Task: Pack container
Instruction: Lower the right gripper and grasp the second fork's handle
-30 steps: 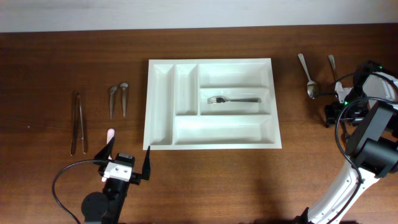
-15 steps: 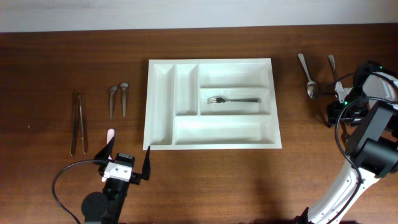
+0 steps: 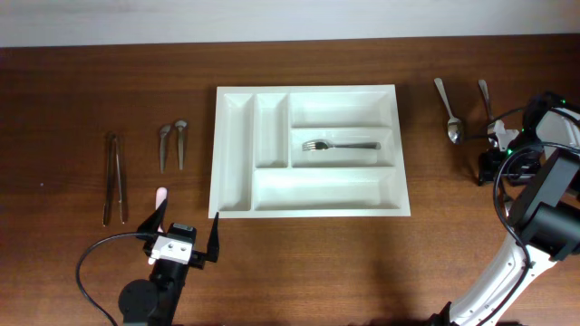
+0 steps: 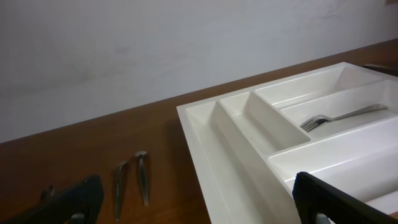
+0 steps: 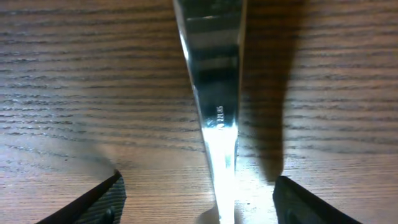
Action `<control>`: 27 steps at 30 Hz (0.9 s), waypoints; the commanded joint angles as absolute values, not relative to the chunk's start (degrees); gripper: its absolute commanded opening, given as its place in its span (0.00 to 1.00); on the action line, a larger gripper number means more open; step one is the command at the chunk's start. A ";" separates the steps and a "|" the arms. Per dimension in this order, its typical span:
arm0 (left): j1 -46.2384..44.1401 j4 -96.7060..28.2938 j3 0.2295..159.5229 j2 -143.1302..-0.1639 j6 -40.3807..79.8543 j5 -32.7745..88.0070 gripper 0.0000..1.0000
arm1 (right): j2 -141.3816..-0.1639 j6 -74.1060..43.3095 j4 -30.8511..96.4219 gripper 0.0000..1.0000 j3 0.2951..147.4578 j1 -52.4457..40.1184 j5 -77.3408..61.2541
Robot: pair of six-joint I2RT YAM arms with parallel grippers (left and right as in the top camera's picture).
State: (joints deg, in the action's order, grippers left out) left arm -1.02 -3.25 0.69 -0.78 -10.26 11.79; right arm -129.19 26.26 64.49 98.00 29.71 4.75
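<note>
lying centred on the table (image 3: pixel 82 272), the white five-compartment container (image 3: pixel 317 192) is seen with a fork (image 3: pixel 340 145) in one slot; left gripper (image 3: pixel 188 222) fingers are spread, right gripper (image 5: pixel 198 199) fingers spread astride a handle (image 5: pixel 214 74).

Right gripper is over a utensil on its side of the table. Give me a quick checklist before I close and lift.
1. The utensil handle sits between the fingers of the right gripper: ok, roughly centred.
2. Right jaws open, with a gap on each side of the handle: ok.
3. Handle resting on the table: ok.
4. Room in the container: ok; only a fork lies in the middle crosswise compartment.
5. The left gripper is open and apart from the container: ok.
6. Utensil type: cannot tell, its head is hidden.
</note>
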 commanded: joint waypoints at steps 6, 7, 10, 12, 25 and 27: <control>-1.23 -3.53 0.49 -0.34 -9.98 11.79 0.99 | -132.86 26.98 64.25 0.29 97.27 30.04 4.49; -1.23 -3.53 0.49 -0.34 -9.98 11.79 0.99 | -132.88 26.98 64.27 0.27 97.27 30.04 4.49; -1.23 -3.53 0.49 -0.34 -9.98 11.79 0.99 | -132.92 26.94 64.23 0.27 97.27 30.04 4.49; -1.23 -3.53 0.49 -0.34 -9.98 11.79 0.99 | -132.92 26.79 64.20 0.26 97.27 30.04 4.47; -1.23 -3.53 0.49 -0.34 -9.98 11.79 0.99 | -132.90 21.96 63.61 0.04 97.67 28.03 4.45; -1.23 -3.53 0.49 -0.34 -9.98 11.79 0.99 | -132.90 19.20 63.83 0.04 98.85 27.09 4.21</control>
